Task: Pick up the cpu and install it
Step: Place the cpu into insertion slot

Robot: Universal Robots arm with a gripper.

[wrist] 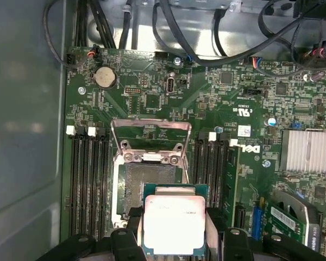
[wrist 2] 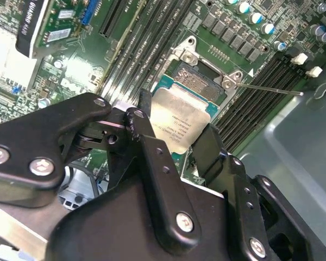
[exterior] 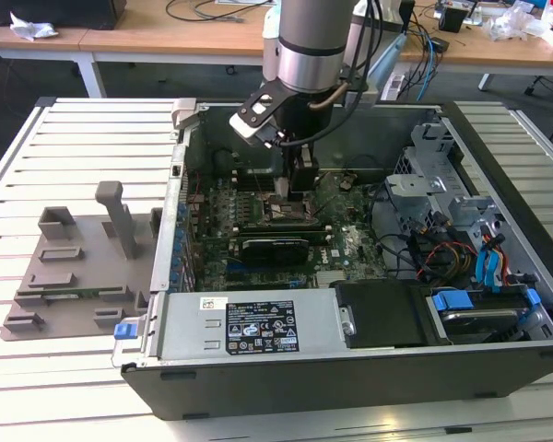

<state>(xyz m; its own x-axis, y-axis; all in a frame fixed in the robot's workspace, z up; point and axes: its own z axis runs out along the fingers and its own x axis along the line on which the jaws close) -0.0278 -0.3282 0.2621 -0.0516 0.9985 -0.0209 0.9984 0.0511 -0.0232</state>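
The cpu (wrist 2: 182, 117), a flat square chip with a silvery top and a thin green-tan rim, sits between my gripper's (wrist 2: 176, 136) two black fingers (wrist 2: 146, 136), which are shut on its opposite edges. In the first wrist view the cpu (wrist: 174, 223) overlaps one end of the open motherboard socket (wrist: 149, 182), whose metal load plate (wrist: 151, 141) is swung up. I cannot tell whether the chip touches the socket. In the exterior view my gripper (exterior: 290, 189) reaches down into the open computer case, right above the socket (exterior: 290, 214).
Memory slots (wrist: 89, 185) flank the socket on both sides. A black expansion card (exterior: 272, 247), the power supply (exterior: 249, 327) and a drive cage with cables (exterior: 442, 212) crowd the case. A grey tray with upright posts (exterior: 74, 267) lies on the slatted table at the exterior view's left.
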